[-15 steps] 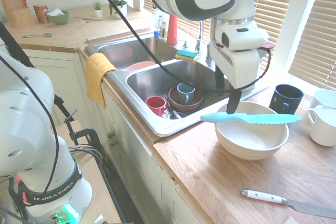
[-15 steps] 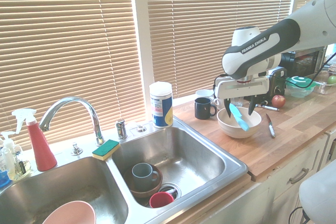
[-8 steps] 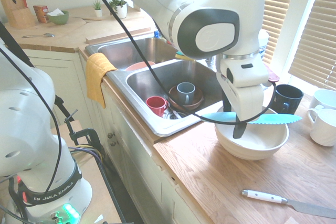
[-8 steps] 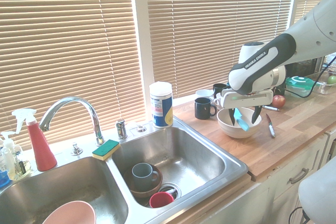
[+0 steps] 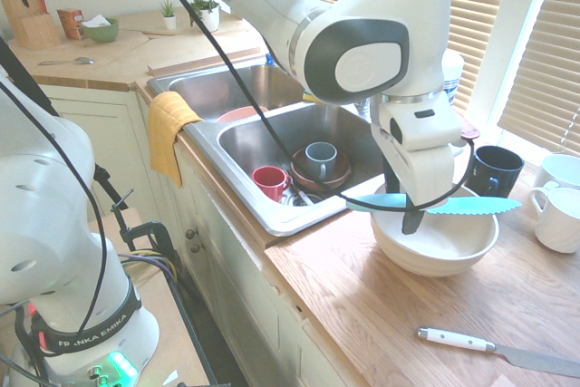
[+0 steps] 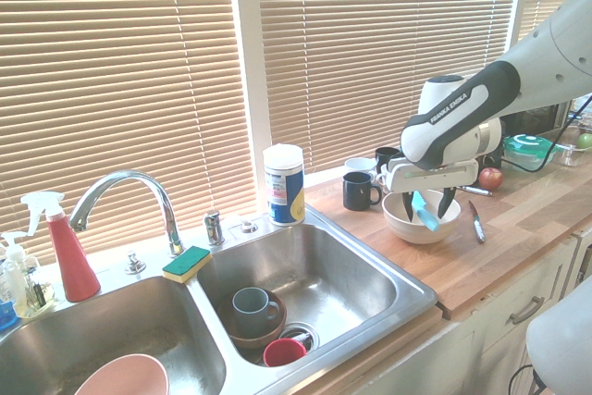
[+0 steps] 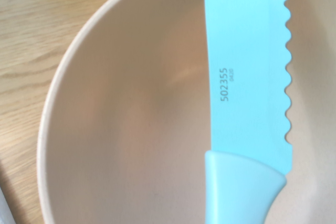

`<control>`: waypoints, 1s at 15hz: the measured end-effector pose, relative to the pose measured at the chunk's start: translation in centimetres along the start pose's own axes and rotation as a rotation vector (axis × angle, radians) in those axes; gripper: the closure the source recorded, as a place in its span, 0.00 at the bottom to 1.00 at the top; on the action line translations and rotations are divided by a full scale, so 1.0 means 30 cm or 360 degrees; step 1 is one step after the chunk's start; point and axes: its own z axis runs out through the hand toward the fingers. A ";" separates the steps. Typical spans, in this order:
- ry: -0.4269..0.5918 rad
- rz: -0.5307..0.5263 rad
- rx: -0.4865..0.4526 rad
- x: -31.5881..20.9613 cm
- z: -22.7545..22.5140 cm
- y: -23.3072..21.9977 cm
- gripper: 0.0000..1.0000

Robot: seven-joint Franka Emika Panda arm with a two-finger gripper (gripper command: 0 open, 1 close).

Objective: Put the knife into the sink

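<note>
We noted the gripper open wide, fingers astride the turquoise knife; the white bowl sat beneath, the sink off beyond.

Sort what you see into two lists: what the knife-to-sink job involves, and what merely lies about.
Job:
- turquoise serrated plastic knife
- white round bowl beneath it
- rectangular steel sink basin
- black-fingered gripper

Lying about:
- white-handled metal knife
- green-yellow sponge
- yellow cloth
</note>
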 end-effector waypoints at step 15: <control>0.0024 -0.0048 0.0028 -0.021 0.002 -0.039 1.00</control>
